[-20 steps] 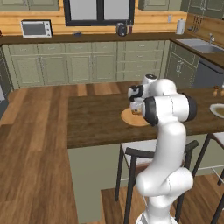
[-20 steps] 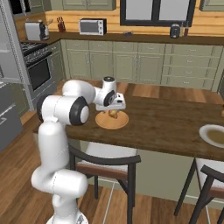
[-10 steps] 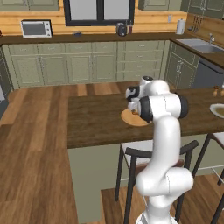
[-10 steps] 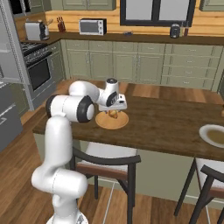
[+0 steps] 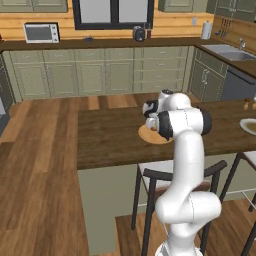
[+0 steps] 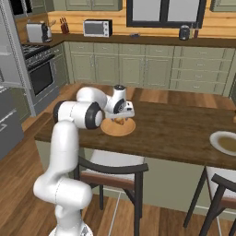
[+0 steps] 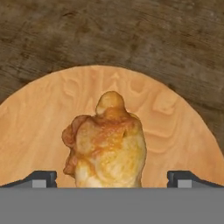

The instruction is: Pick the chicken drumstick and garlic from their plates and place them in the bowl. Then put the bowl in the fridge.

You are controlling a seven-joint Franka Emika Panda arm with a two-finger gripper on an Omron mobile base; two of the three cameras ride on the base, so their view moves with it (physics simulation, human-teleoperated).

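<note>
On the dark wooden worktop, about midway between its front and back edges and towards the end nearest the stove, sits the orange-tan wooden plate (image 6: pixel 118 127), and the chicken drumstick (image 7: pixel 107 144) lies roughly at its middle, upright-ish with its narrow knob pointing away from the hand. It looks a light, lumpy thing to me, firm enough not to squash but with a glazed, greasy-looking skin that could slide between hard fingers, and nothing about it seems fragile. The fat lower body is the sensible place to take hold, since the bumpy flanks there give both tips something to bite on, whereas the small knob at the top would likely slip out. The gripper (image 7: pixel 111 179) hangs directly above it, fingers spread wide with one dark tip on either side of the meat and clear of it, nothing pinched yet. From the right base view the white arm folds forward over the worktop with its elbow out towards the stove side and the wrist turned straight down onto the plate; from the left base view the forearm hides the drumstick. A second, pale plate (image 6: pixel 226 143) rests well apart near the worktop's far end.
</note>
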